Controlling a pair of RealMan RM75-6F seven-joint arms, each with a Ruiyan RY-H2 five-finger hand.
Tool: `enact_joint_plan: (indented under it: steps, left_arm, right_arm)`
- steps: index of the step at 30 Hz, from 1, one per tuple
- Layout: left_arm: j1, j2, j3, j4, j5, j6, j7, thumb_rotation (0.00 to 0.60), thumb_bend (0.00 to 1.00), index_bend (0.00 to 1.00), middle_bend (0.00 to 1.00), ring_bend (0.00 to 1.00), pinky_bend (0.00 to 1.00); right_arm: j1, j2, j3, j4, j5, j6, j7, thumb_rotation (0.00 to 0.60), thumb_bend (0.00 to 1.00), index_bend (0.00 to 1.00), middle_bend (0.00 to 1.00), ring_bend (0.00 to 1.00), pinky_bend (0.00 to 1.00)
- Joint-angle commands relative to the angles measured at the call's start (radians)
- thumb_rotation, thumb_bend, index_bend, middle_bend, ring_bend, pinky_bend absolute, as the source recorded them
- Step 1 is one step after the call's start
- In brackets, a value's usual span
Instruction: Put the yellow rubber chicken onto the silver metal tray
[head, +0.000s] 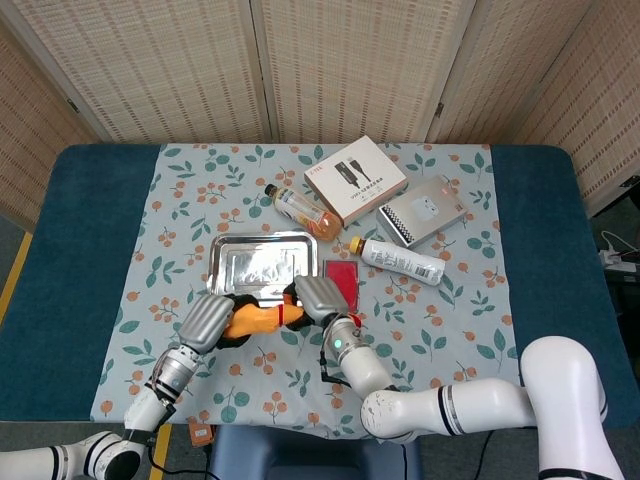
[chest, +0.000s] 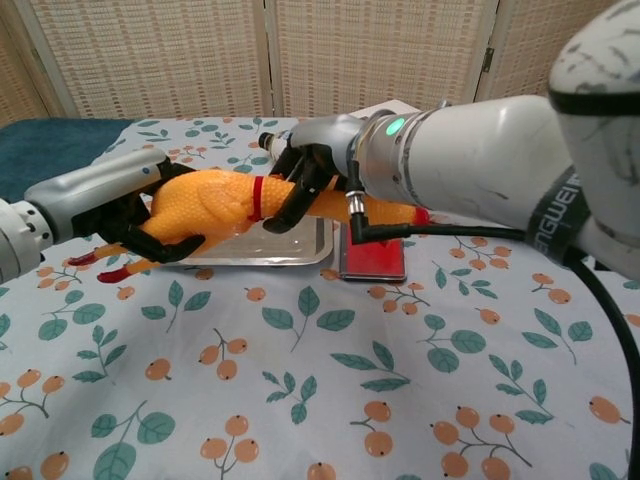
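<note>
We find the yellow rubber chicken (chest: 215, 205) held off the worktop (head: 90, 250) between both hands, just in front of the near edge of the silver metal tray (head: 258, 264), not yet lying on it. Our left hand (chest: 130, 205) cups the chicken's body, dark fingers (chest: 165, 243) curled under and around it; the red feet (chest: 100, 268) stick out below, near the floral cloth (chest: 320, 400). Our right hand (chest: 305, 180) grips the neck by the red collar, its fingers wrapped over and pinching the neck. In the head view the chicken shows between the two hands at the tray's front rim. A red card (head: 342, 275) lies just beside the tray. Farther back we see an orange drink bottle (head: 297, 208), a white box (head: 355, 179), a white bottle (head: 402, 259) and a silver-grey packet (head: 423, 209)
</note>
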Motion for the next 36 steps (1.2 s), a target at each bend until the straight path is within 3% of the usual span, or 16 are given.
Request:
enact_joint_plan:
  steps: [1, 4, 5, 7, 9, 11, 17, 25, 36]
  left_arm:
    - [0.001, 0.0, -0.005, -0.004, -0.001, 0.003, -0.005, 0.6, 0.71, 0.86, 0.95, 0.81, 0.99]
    - [-0.005, 0.019, 0.004, -0.022, -0.03, -0.036, 0.008, 0.6, 0.68, 0.83, 0.91, 0.75, 0.91]
    - [-0.012, 0.031, 0.007, -0.032, -0.044, -0.059, 0.016, 0.6, 0.66, 0.79, 0.84, 0.7, 0.82]
    - [-0.032, 0.063, 0.02, -0.04, -0.064, -0.114, 0.046, 0.6, 0.58, 0.55, 0.54, 0.47, 0.58]
    - [-0.044, 0.09, 0.021, -0.051, -0.068, -0.151, 0.027, 0.6, 0.46, 0.11, 0.11, 0.09, 0.28]
    - [-0.034, 0.09, 0.007, -0.049, -0.039, -0.12, -0.017, 0.6, 0.42, 0.0, 0.0, 0.0, 0.14]
    - [-0.031, 0.14, 0.001, -0.06, 0.019, -0.124, -0.121, 0.6, 0.33, 0.0, 0.0, 0.0, 0.01]
    - [-0.012, 0.211, -0.02, -0.044, 0.054, -0.086, -0.215, 0.6, 0.31, 0.0, 0.0, 0.0, 0.0]
    - [0.073, 0.345, -0.023, 0.063, 0.067, 0.007, -0.341, 0.6, 0.3, 0.0, 0.0, 0.0, 0.0]
  right_arm:
    - [-0.001, 0.002, 0.0, -0.002, -0.001, 0.001, -0.001, 0.6, 0.31, 0.91, 0.65, 0.79, 1.0]
    - [-0.003, 0.004, 0.0, -0.003, 0.0, 0.0, 0.001, 0.6, 0.31, 0.91, 0.65, 0.79, 1.0]
    - [-0.003, 0.005, 0.0, -0.004, 0.0, -0.001, 0.001, 0.6, 0.31, 0.91, 0.65, 0.79, 1.0]
    - [-0.005, 0.008, -0.001, -0.007, -0.002, -0.001, 0.002, 0.6, 0.31, 0.91, 0.65, 0.79, 1.0]
    - [-0.007, 0.013, -0.003, -0.013, -0.004, -0.001, 0.001, 0.6, 0.31, 0.91, 0.65, 0.79, 1.0]
    - [-0.01, 0.019, -0.004, -0.018, -0.006, 0.0, 0.002, 0.6, 0.31, 0.91, 0.65, 0.79, 1.0]
    - [-0.019, 0.042, -0.01, -0.025, -0.006, -0.003, 0.001, 0.6, 0.31, 0.91, 0.65, 0.79, 1.0]
    - [-0.045, 0.091, -0.032, -0.045, -0.031, -0.001, 0.002, 0.6, 0.31, 0.91, 0.65, 0.79, 1.0]
    - [-0.114, 0.147, -0.033, -0.004, -0.089, -0.038, 0.098, 0.6, 0.31, 0.91, 0.65, 0.79, 1.0]
